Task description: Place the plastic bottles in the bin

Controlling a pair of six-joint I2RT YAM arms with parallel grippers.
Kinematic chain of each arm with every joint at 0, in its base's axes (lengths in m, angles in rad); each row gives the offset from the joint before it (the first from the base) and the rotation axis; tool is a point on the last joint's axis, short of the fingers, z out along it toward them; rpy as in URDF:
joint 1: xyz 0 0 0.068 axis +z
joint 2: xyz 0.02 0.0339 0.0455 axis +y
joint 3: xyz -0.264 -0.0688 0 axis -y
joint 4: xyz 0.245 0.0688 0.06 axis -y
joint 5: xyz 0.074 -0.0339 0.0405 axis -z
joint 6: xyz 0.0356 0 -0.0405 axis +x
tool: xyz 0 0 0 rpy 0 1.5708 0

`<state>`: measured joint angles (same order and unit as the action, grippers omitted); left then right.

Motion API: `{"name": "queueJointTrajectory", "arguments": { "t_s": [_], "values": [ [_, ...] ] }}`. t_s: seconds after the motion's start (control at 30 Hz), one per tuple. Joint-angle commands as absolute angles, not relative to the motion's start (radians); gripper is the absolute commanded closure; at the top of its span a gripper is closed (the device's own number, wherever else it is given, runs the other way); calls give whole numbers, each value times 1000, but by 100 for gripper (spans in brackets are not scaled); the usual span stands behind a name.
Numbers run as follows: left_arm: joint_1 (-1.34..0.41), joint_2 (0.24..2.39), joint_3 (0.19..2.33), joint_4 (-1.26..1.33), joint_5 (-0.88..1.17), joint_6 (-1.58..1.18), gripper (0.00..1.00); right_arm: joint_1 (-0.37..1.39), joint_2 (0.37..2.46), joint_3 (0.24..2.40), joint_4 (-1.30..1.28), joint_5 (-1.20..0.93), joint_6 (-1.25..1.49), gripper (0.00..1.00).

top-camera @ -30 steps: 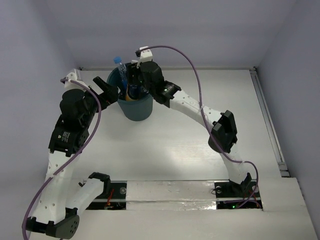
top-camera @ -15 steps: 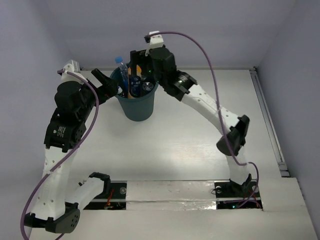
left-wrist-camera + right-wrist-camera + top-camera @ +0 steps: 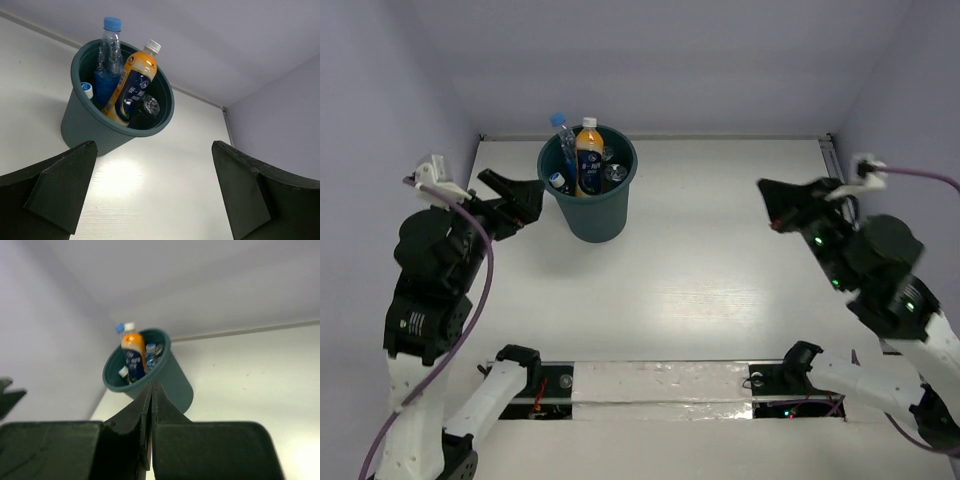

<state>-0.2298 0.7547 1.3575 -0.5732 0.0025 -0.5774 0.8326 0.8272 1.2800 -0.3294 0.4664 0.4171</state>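
Observation:
The dark teal bin (image 3: 588, 212) (image 3: 85, 122) (image 3: 176, 380) stands upright at the back left of the table. Inside it lean an orange bottle (image 3: 588, 160) (image 3: 132, 85) (image 3: 132, 357) with a white cap, a clear bottle with a blue cap and label (image 3: 563, 140) (image 3: 108, 62), and other clear ones deeper down. My left gripper (image 3: 505, 198) (image 3: 152, 187) is open and empty, just left of the bin. My right gripper (image 3: 767, 203) (image 3: 151, 390) is shut on nothing, far off at the right side of the table.
A white wall runs along the back of the table, close behind the bin. A rail (image 3: 855, 240) lines the table's right edge. Bare white tabletop (image 3: 690, 260) lies between the bin and the right arm.
The right arm has pulled away from above the bin to the far right, and its gripper has shut empty. The orange bottle now stands in the bin. The left arm has drawn back slightly leftward.

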Motion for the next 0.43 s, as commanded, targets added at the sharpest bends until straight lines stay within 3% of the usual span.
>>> {"name": "queueJointTrajectory", "arguments": {
  "t_s": [0.0, 0.1, 0.13, 0.23, 0.4],
  "values": [
    [-233, 677, 1316, -607, -40, -586, 1, 831, 673, 1162, -522, 621, 579, 100],
    [-233, 631, 1279, -647, -54, -587, 1, 831, 560, 1079, -595, 724, 681, 88],
    [-233, 621, 1260, -653, -51, -588, 1, 831, 542, 1065, -610, 729, 692, 61],
    [-233, 604, 1247, -655, -43, -591, 1, 831, 520, 1057, -611, 693, 710, 19],
    [-233, 621, 1238, -626, -6, -594, 1, 831, 572, 1141, -615, 684, 648, 5]
  ]
}}
